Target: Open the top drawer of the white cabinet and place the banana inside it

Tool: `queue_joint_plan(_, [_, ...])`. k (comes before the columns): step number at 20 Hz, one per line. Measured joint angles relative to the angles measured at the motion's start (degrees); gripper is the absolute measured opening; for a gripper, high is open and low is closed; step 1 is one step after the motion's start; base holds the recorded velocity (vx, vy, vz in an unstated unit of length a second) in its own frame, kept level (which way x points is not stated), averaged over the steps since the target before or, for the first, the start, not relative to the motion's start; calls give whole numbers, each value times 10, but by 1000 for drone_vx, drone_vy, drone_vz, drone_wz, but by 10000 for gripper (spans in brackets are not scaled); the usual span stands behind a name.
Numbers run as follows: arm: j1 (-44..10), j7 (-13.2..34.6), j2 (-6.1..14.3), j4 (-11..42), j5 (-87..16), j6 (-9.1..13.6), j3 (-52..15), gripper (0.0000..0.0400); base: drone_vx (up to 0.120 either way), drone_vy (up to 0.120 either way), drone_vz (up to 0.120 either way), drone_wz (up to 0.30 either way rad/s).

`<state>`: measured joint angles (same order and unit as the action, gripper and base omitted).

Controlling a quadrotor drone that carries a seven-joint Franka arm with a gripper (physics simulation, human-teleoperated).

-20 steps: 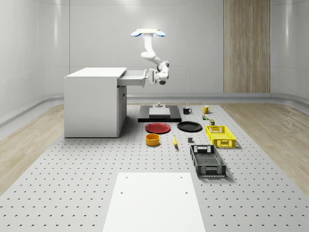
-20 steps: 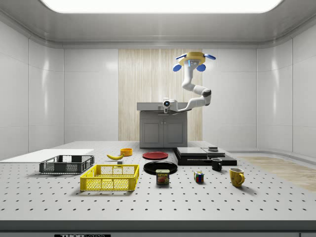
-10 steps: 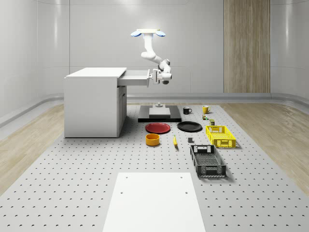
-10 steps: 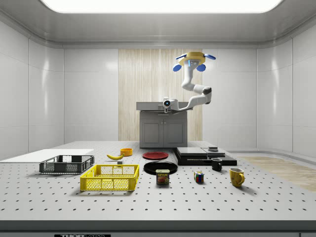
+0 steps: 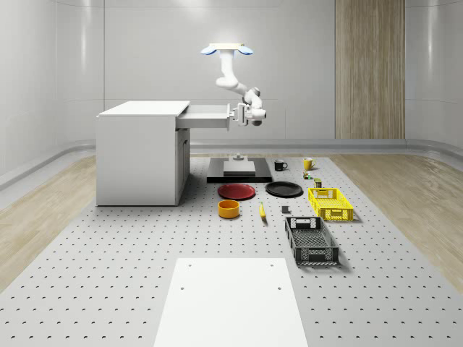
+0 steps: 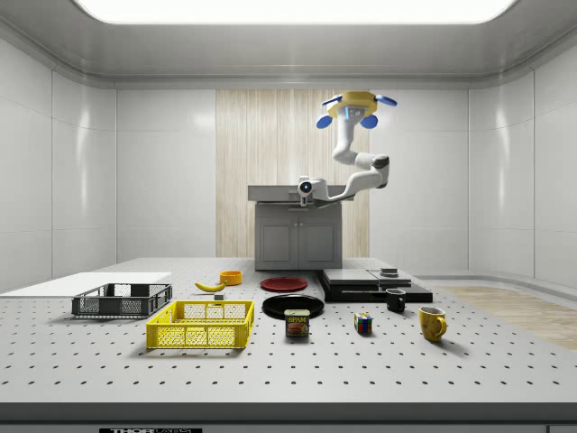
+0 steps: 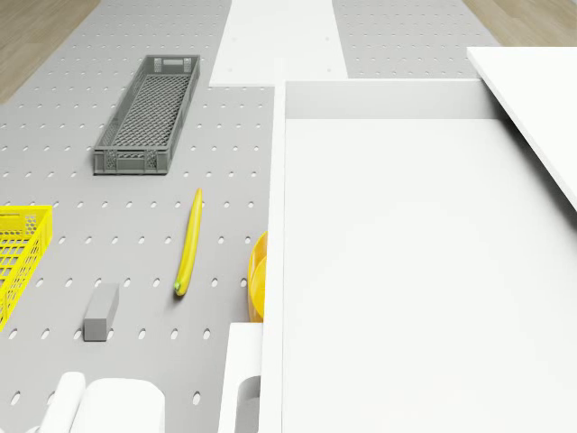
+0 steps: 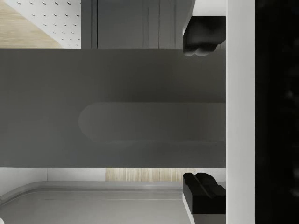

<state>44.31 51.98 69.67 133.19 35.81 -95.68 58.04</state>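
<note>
The white cabinet [image 5: 137, 155] stands at the whole-scene view's left with its top drawer [image 5: 206, 116] pulled out and empty [image 7: 406, 271]. My gripper [image 5: 236, 114] is at the drawer's front. In the wrist view the gripper [image 8: 203, 114] is open: its dark fingers [image 8: 203, 35] stand wide either side of the handle [image 8: 149, 122] without touching it. The drone [image 5: 225, 49] hovers high beside the cabinet, above the drawer's outer end. The banana [image 5: 262, 211] lies on the perforated table, next to the orange bowl [image 5: 228, 209], and is also seen from the drone [image 7: 187, 242].
On the table are a red plate [image 5: 236, 191], a black plate [image 5: 283, 189], a yellow basket [image 5: 330, 203], a dark crate [image 5: 311, 240], a black platform [image 5: 239, 171], two mugs and a white sheet [image 5: 230, 300].
The drawer has slid further out toward the whole-scene view's right. The drone and the gripper have shifted the same way with it.
</note>
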Motion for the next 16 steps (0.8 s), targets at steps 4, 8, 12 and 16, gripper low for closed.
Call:
queue_joint_plan(4, [3,4,4,-2,-4,0,2,392,90,120,0,0])
queue_joint_plan(8, [6,7,8,-3,-8,-1,3,397,120,120,0,0])
queue_joint_plan(12, [8,10,12,-3,-11,-3,4,399,120,120,0,0])
queue_joint_plan(16, [10,13,15,-3,-14,-5,4,400,120,120,0,0])
